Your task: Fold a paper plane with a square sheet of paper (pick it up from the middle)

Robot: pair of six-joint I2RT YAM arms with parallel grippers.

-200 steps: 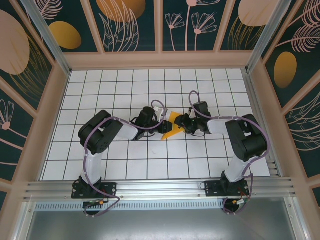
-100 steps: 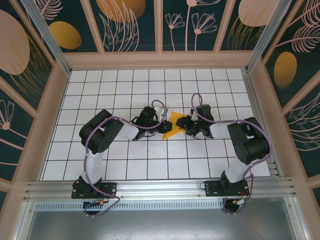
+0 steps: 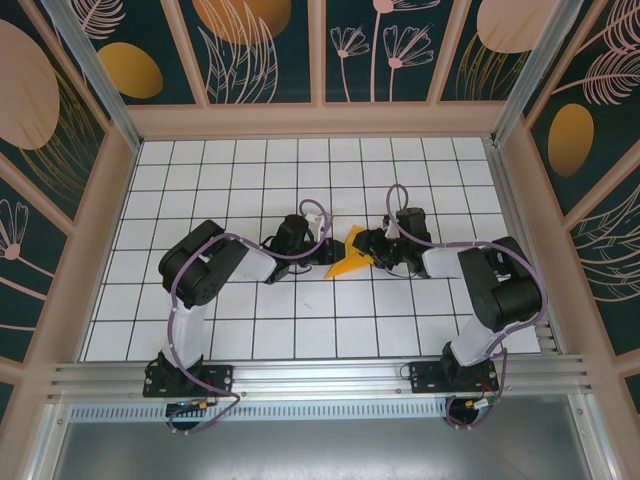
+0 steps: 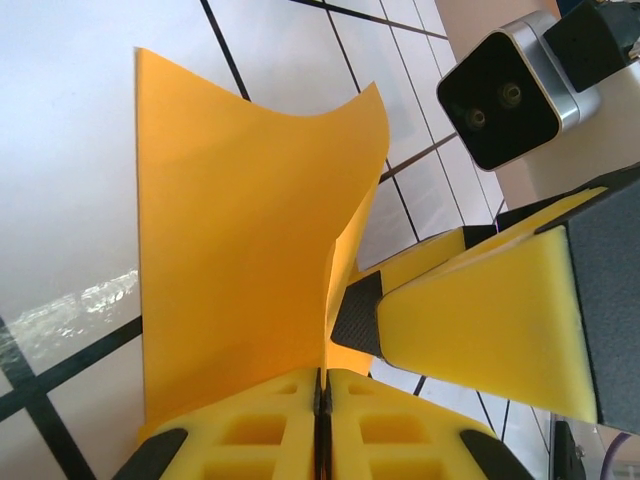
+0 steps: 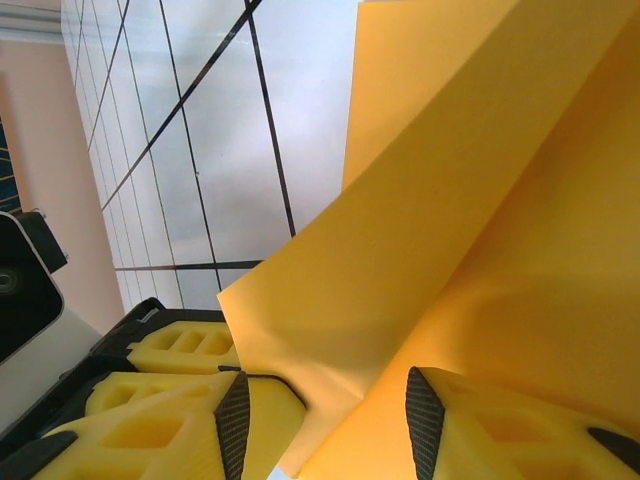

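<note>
At the middle of the white gridded surface [image 3: 200,170], the left fingers [image 4: 290,455] are pinched shut on an edge of a thin, folded orange-yellow paper sheet [image 3: 347,262] that curls up beyond them. The right fingers [image 5: 500,435] stand apart, the sheet's fold between them.

- A creased orange-yellow square sheet of paper [image 4: 240,230] is seen standing up from the white tiled floor [image 4: 70,150].
- Its lower fold is pinched between the pressed-together yellow foam pads [image 4: 250,440] of the left gripper [image 4: 322,420].
- The right gripper [image 4: 368,297] is seen just beside the sheet's right edge, below a silver-and-black wrist camera [image 4: 505,95].
</note>
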